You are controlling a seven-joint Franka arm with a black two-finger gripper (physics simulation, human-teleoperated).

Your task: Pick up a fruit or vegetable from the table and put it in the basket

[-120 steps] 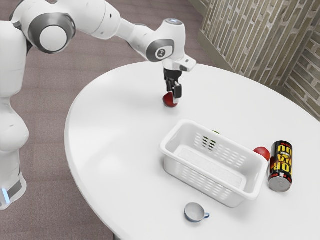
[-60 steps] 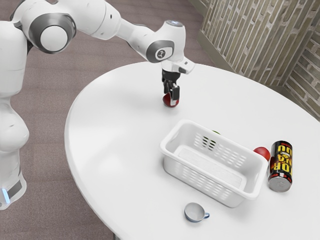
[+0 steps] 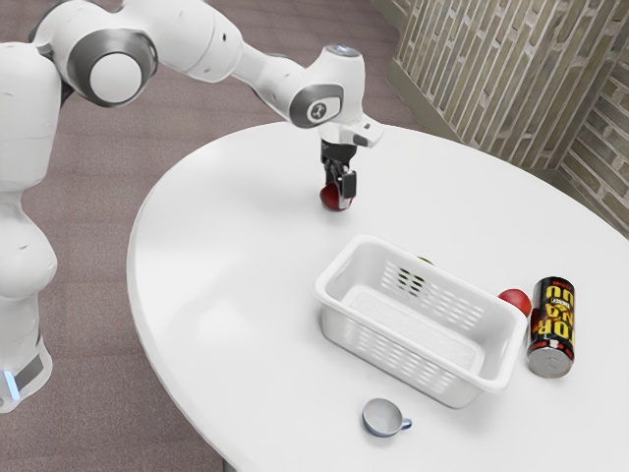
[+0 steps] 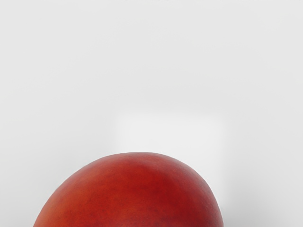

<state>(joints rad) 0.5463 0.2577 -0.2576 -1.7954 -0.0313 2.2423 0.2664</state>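
Lowered slightly since the earlier frame, the white, jointed robot arm [image 3: 201,39] is also shifted a little toward the exterior view's right at its elbow. From the exterior view's upper left it is stretched out over the round white table [image 3: 226,265], its forearm sloped downward to the wrist. The white hand [image 3: 342,84] is held nearly upright there, and the black two-finger gripper [image 3: 337,195] is pointed down at the tabletop. Its fingers are seen spread, one to each side of the round, deep-red fruit [image 4: 137,194], with the near one set partly in front of it; no firm pinch is shown. The fruit is seen low between them, on the table, well apart from the rectangular white plastic basket [image 3: 339,329] with its perforated sides. In the wrist view, its rounded, orange-tinged red top is seen against the pale surface. Beyond the basket, a small green item [image 3: 425,261] is mostly hidden by the rim. A second round red fruit [image 3: 514,300] is placed between the basket and a black can with yellow lettering [image 3: 552,324] lying on its side. Near the basket's other long side, a small white-and-blue cup [image 3: 383,418] is seen.
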